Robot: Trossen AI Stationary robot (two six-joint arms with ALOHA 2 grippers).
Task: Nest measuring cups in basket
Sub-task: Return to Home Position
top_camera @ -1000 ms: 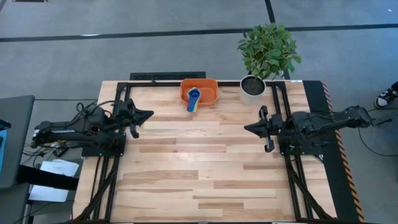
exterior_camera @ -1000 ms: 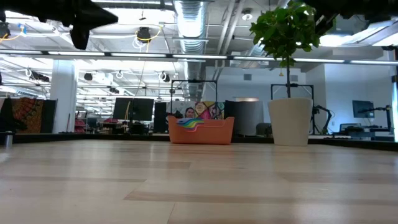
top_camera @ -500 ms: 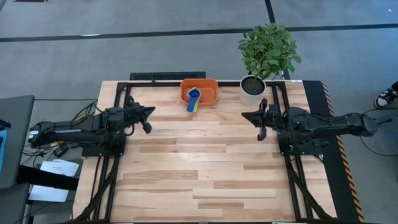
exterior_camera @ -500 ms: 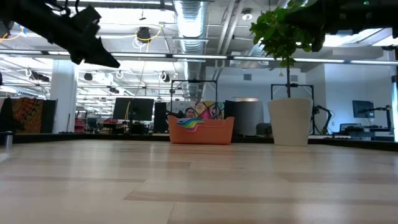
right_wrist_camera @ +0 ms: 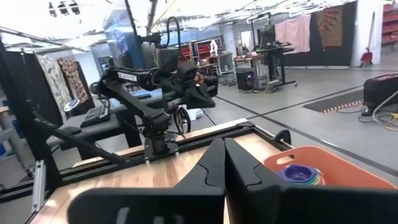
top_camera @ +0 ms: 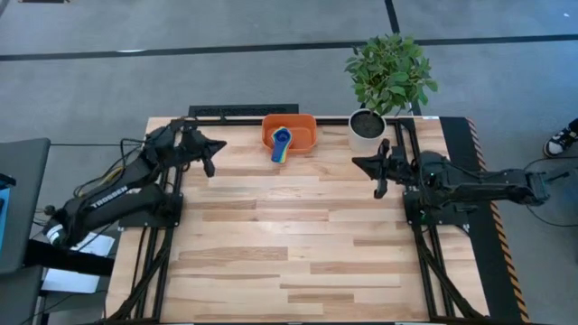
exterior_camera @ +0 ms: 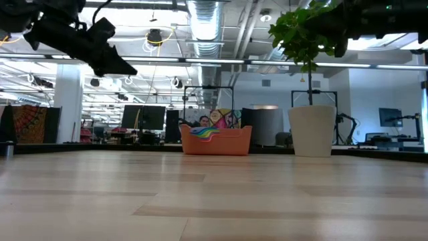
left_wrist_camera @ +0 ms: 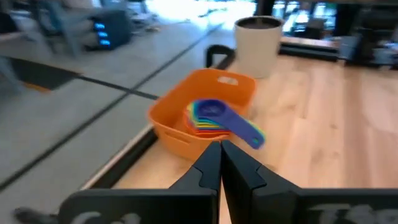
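The measuring cups (top_camera: pixel 281 144) sit stacked one inside another in the orange basket (top_camera: pixel 301 132), which stands at the table's far edge; their handles fan out over its near rim. The stack (left_wrist_camera: pixel 214 117) shows a blue cup on top with rainbow rims beneath. In the low view the basket (exterior_camera: pixel 217 141) stands far back. My left gripper (top_camera: pixel 213 146) hovers shut, left of the basket, pointing at it. My right gripper (top_camera: pixel 363 163) hovers shut, right of the basket and near the plant pot. Its own view catches the basket (right_wrist_camera: pixel 336 167) and cups (right_wrist_camera: pixel 301 173).
A white pot with a green plant (top_camera: pixel 368 126) stands at the far edge, right of the basket and close to my right gripper. Black frame rails (top_camera: pixel 172 181) run along the table's left and right sides. The bare wood in the middle (top_camera: pixel 289 226) holds nothing.
My left arm has swung toward the table's far edge, its gripper now nearer the basket and pointing at it. My right gripper has moved a little toward the far edge and the pot. The basket and cups have stayed where they were.
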